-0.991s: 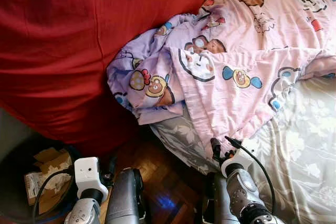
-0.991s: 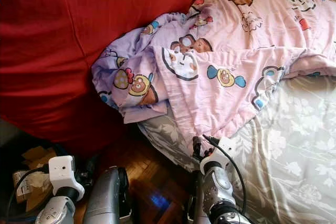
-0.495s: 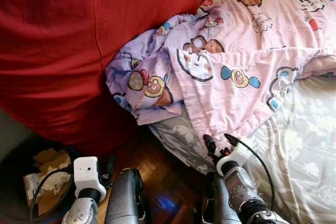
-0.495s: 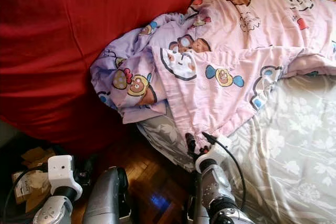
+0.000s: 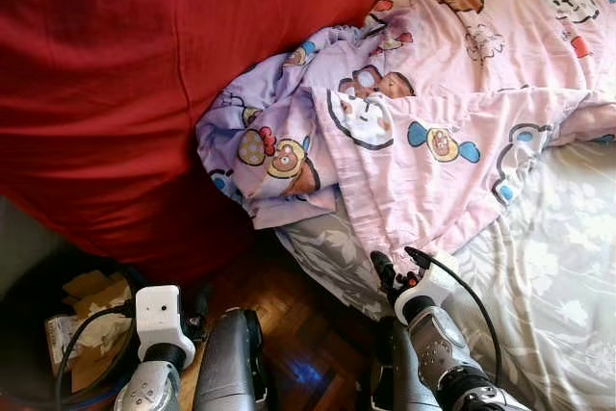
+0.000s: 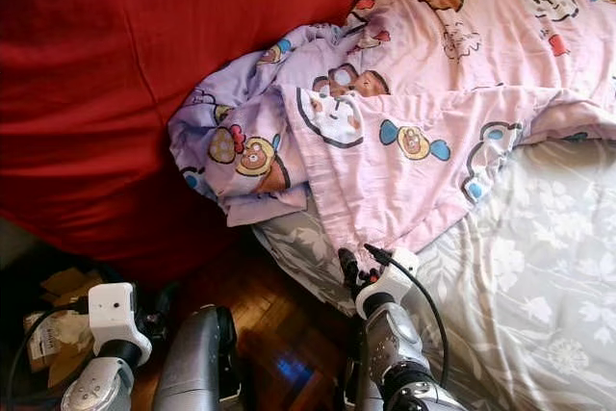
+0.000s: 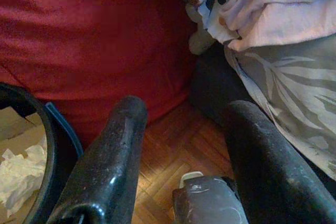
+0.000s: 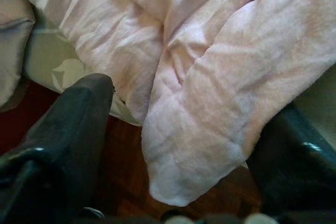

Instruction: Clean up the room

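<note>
1. The right claw [image 5: 396, 264] sits at the bed's near edge with its two black fingers spread apart and nothing pinched between them yet.
2. Directly ahead of it hangs the lowest corner of the pink cartoon blanket [image 5: 423, 156]. In the right wrist view that corner [image 8: 195, 145] droops into the gap between the fingers, close but not pinched as far as I can tell.
3. From the claw, the blanket runs up and away across the bed [image 5: 549, 267], and its crumpled lilac part [image 5: 265, 156] is bunched off to the claw's left against the big red cushion [image 5: 115, 84].
4. The left claw [image 7: 181, 156] is also open. It hangs low over the wood floor [image 7: 168, 145] near a bin of paper scraps [image 5: 77, 320], well apart from the blanket.
5. So the right arm is plainly the nearer one; I'd guess closing on that hanging corner comes next.
</note>
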Controlling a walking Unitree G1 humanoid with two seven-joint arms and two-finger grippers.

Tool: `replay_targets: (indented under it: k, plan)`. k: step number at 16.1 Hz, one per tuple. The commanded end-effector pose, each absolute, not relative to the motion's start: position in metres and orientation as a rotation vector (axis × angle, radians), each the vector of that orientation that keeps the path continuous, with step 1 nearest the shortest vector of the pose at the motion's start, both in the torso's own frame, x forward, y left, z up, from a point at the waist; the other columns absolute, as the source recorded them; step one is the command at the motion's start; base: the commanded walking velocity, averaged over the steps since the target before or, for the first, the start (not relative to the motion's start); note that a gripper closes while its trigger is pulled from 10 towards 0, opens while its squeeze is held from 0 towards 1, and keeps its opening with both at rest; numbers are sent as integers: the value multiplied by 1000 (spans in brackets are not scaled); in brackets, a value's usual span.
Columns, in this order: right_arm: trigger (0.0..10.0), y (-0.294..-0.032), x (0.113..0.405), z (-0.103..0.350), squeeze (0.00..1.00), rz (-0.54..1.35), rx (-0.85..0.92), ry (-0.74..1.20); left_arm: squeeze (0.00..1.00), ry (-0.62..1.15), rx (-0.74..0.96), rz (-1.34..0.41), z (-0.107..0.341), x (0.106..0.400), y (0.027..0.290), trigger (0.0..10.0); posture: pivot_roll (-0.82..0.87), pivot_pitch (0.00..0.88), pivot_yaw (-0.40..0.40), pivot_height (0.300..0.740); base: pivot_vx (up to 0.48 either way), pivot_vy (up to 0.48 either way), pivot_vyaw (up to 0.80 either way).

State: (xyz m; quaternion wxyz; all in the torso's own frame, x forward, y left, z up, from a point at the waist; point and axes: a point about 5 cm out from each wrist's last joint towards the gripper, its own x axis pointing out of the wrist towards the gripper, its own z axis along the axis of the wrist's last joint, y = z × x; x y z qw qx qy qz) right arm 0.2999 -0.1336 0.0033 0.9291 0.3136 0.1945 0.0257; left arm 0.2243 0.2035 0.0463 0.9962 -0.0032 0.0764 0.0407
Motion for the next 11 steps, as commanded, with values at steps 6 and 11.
replay_targets:
  k: [6,11]
  plan:
    - [0,-130,294,-4,0,27,649,434,0,184,-2,91,38,224,206,10000,130,215,-9,594,0,0,0]
    - [0,-149,298,2,0,-59,619,357,0,167,-7,83,38,236,202,10000,111,156,-11,594,0,0,0]
